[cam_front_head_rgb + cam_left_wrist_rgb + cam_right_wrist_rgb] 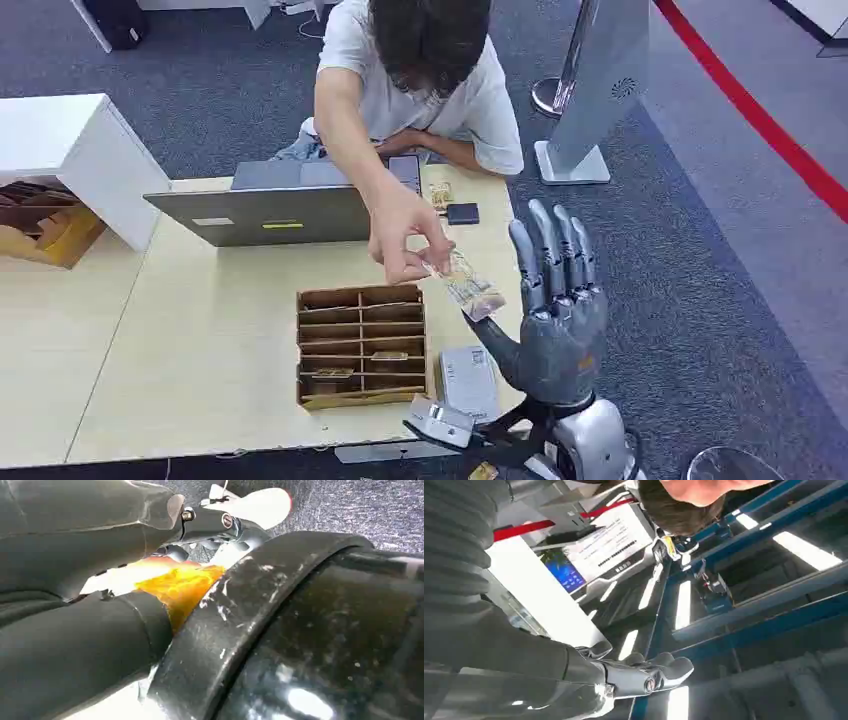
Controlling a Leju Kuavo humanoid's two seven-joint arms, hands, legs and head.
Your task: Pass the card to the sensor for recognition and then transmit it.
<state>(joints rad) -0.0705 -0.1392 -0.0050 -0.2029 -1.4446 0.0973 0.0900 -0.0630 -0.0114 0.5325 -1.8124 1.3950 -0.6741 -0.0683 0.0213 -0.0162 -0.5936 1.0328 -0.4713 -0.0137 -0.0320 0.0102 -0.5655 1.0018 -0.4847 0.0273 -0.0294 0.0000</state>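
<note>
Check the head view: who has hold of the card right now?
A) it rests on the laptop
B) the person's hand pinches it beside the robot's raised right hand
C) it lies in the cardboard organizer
B: the person's hand pinches the card, next to the right hand with its fingers spread upward.

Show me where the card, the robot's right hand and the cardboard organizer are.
card (470,288), head view, on its printed face near the person's fingers.
right hand (556,320), head view, on the back of the palm.
cardboard organizer (361,402), head view, on its front wall.

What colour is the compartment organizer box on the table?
Brown cardboard: the organizer box is plain tan-brown inside and out, clearest in the head view.
</note>
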